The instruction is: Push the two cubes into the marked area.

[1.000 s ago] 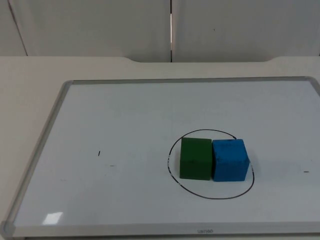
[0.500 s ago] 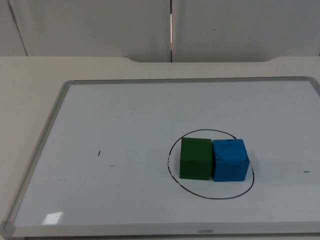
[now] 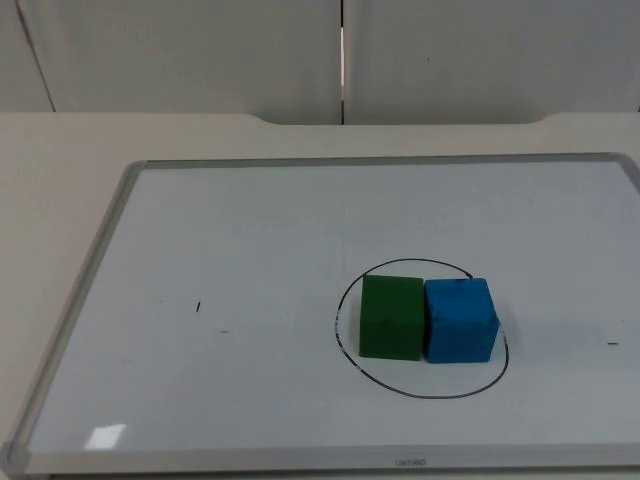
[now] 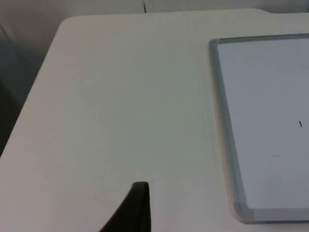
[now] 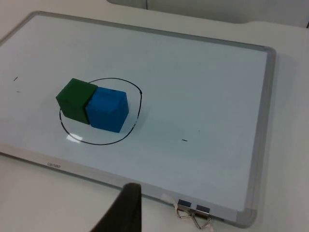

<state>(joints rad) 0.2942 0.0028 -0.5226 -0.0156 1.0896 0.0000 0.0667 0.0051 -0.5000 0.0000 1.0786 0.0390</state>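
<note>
Already the green foam-like cube [image 3: 391, 317] and blue cube [image 3: 460, 320] touch inside the black drawn circle [image 3: 420, 392]; they look light and slidable, best nudged on flat sides. Whether either arm's fingers are open, I cannot tell.

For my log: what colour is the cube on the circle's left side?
Green cube, clearest in the top view.

Soft, even overhead light leaves the glossy white whiteboard [image 3: 250, 250] bright with one small glare patch near its front left corner, the green foam cube [image 3: 391, 317] and blue foam cube [image 3: 460, 320] cast faint shadows, and the left wrist view looks slightly soft.
</note>
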